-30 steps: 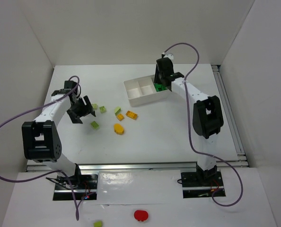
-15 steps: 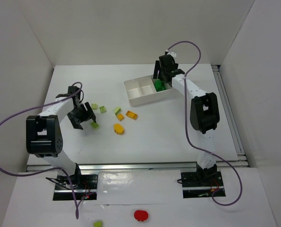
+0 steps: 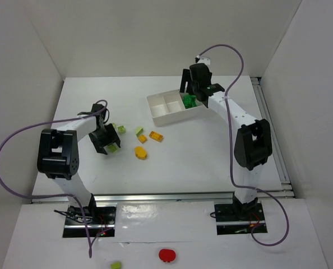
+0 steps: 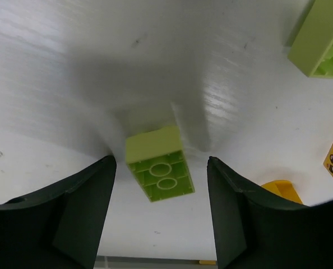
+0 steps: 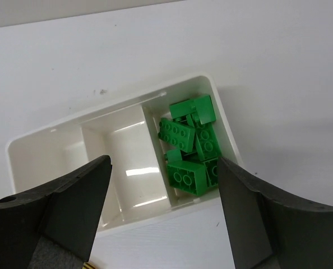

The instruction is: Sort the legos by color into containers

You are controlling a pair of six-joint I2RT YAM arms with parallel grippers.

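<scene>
- The left claw [image 3: 110,143] has swung in from the table's left side. It now straddles a lime brick [image 4: 159,171], with its fingers [image 4: 71,213] spread and a gap on each side, so neither touches the brick.
- That brick lies on the table about where it lay a second ago, its hollow underside turned toward the wrist camera.
- The right claw [image 5: 163,168] has lifted out of the tray [image 3: 155,115], and its arm's elbow has shifted right. It hangs above the tray with fingers spread, holding nothing.
- The green bricks [image 5: 192,148] are heaped in the tray's right-end compartment.
- The table [image 3: 200,151] is white, with white walls [image 3: 155,39] on three sides and a metal rail [image 3: 172,196] along the near edge.
- Just beyond the left claw lies a second lime brick [image 3: 121,129].
- A third lime brick [image 3: 139,131], an orange brick [image 3: 142,138] and a second orange brick [image 3: 155,135] cluster between the claw and the tray.
- A rounded orange piece [image 3: 140,152] lies near the straddled brick, to its right.
- On the near ledge [image 3: 222,246], off the table, sit a red round thing [image 3: 167,255] and a stray lime brick [image 3: 116,265].
- Purple cables [image 3: 9,151] loop from both arms.
</scene>
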